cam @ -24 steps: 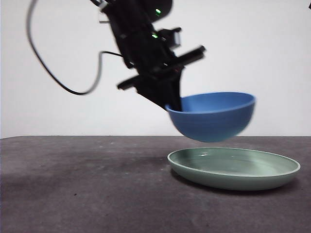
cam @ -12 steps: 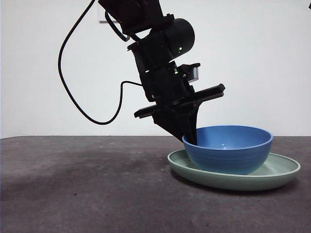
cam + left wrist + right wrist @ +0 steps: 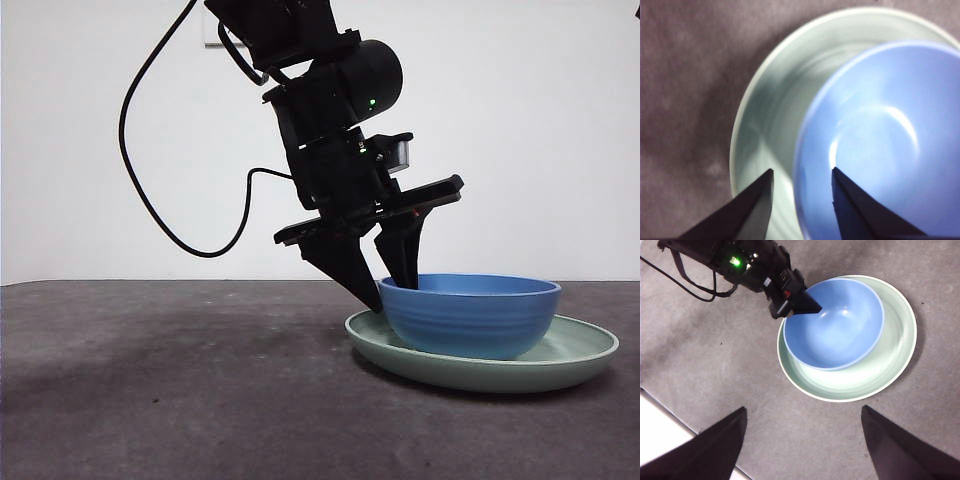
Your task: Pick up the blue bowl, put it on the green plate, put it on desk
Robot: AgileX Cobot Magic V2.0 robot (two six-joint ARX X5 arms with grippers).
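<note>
Bare desk (image 3: 180, 380) all round — only the left pincer (image 3: 385, 285) astride the bowl's (image 3: 470, 315) rim.

We take this for a robot test bench in a lab rather than a home. A bare white wall (image 3: 560, 130) closes the scene from nine o'clock to three o'clock, with no furniture or decoration. The desk (image 3: 170, 390) is a plain dark grey, speckled surface. At eleven o'clock a black robot arm (image 3: 335, 150) with green indicator lights trails a loose black cable (image 3: 150, 190).
</note>
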